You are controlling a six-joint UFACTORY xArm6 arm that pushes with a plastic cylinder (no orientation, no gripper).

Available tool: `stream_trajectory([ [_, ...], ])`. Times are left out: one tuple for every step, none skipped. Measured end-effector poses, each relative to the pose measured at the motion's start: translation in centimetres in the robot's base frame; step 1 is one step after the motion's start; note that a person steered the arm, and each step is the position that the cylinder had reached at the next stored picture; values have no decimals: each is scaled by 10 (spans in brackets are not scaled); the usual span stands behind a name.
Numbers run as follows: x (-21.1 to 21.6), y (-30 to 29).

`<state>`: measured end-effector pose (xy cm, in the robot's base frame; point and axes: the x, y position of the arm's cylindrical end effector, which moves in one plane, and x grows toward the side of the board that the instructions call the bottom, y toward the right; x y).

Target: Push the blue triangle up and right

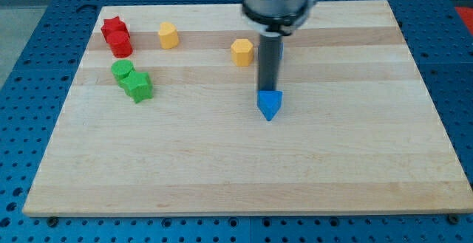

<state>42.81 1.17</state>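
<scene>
Blue triangle: frame centre, slightly right. Our tip: touching its upper edge, so block lies just below tip. No jaws; rod holds nothing. We judge tip must reach lower-left side first.

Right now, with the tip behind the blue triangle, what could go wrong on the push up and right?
1. My tip meets the blue triangle at its top edge, so pushing from here would likely drive it down, not up and right.
2. Repositioning around it could nudge it off line.
3. The yellow hexagon sits up-left; a wide detour might clip it.
</scene>
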Motion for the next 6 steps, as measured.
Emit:
stream_trajectory([
  [18,-30],
  [43,-21],
  [46,15],
  [21,50],
  [-13,63],
  [-13,67],
])
